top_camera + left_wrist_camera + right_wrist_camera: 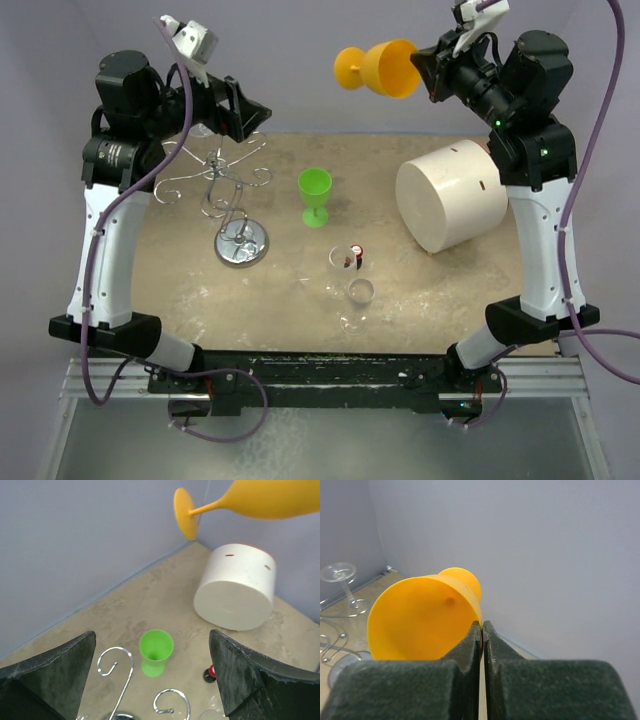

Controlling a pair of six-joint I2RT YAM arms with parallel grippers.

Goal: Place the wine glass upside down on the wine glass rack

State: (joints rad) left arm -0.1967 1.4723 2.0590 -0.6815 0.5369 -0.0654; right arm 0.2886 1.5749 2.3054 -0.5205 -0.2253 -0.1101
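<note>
One mottled tan tabletop — wine glass rack standing | grey-blue walls

Orange wine glass sideways aloft, wine glass rack (silver wire) upright

Left wrist view: the orange wine glass runs off the upper right edges, the wine glass rack is cut by the bottom edge, and the small red-topped object cannot be identified.
</note>
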